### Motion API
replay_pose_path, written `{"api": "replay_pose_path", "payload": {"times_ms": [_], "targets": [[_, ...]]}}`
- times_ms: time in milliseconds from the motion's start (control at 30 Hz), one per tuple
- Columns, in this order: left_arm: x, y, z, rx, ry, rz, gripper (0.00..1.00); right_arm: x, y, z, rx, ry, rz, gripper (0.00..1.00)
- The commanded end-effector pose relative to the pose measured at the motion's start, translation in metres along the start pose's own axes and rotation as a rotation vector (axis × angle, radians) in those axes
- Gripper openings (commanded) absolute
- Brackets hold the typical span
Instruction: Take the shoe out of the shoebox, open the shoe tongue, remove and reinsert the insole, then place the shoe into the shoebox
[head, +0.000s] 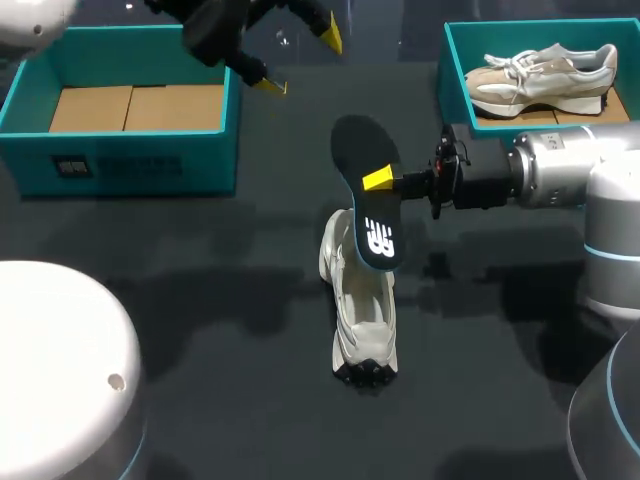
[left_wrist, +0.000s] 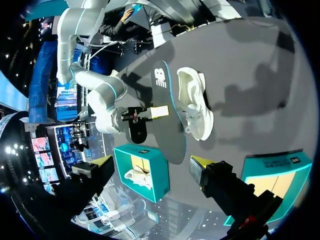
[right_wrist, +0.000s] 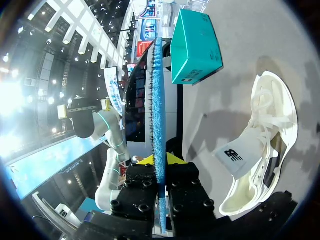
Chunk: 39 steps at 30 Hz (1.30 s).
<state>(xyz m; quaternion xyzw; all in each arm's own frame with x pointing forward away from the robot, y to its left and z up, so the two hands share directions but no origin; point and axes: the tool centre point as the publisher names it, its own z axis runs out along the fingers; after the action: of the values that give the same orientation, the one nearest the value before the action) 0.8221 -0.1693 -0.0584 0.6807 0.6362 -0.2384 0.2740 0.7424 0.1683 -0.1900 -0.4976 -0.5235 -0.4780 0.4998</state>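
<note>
Robot demo stn: right arm (head: 560, 170), table (head: 200, 250).

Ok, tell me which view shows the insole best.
Head view: the insole shows its whole face, held by the right gripper. Right wrist view: only its blue edge; left wrist view, a slanted face.

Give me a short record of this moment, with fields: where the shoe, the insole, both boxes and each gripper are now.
shoe: white, lying between the boxes, outside both
insole: black, out of the shoe
right gripper: shut on the insole
left gripper: open, empty, beside the left box
left box: no shoe inside
right box: holds a second shoe
</note>
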Motion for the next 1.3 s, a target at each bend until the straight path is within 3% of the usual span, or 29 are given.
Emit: {"api": "replay_pose_path", "payload": {"times_ms": [33,200,333,567,700,933,1300], "targets": [[-0.018,0.032,0.014,0.155,0.414,-0.036,1.00,0.000,-0.001,0.001,-0.001,-0.002,0.000,0.00],[-0.018,0.038,0.027,0.190,0.591,-0.049,1.00,0.000,-0.001,0.001,-0.001,-0.002,0.000,0.00],[-0.014,0.040,0.030,0.229,0.673,-0.064,1.00,0.000,-0.001,0.001,-0.001,-0.002,0.000,0.00],[-0.007,0.033,0.033,0.223,0.795,-0.073,1.00,0.000,-0.001,0.001,-0.001,-0.002,0.000,0.00],[-0.012,0.023,0.043,0.190,0.850,-0.047,1.00,0.000,-0.001,0.001,-0.001,-0.002,0.000,0.00],[-0.019,0.013,0.062,0.192,0.872,-0.039,1.00,0.000,-0.001,0.001,-0.001,-0.002,0.000,0.00],[-0.023,0.007,0.069,0.180,0.870,-0.061,1.00,0.000,-0.001,0.001,-0.001,-0.002,0.000,0.00]]}}
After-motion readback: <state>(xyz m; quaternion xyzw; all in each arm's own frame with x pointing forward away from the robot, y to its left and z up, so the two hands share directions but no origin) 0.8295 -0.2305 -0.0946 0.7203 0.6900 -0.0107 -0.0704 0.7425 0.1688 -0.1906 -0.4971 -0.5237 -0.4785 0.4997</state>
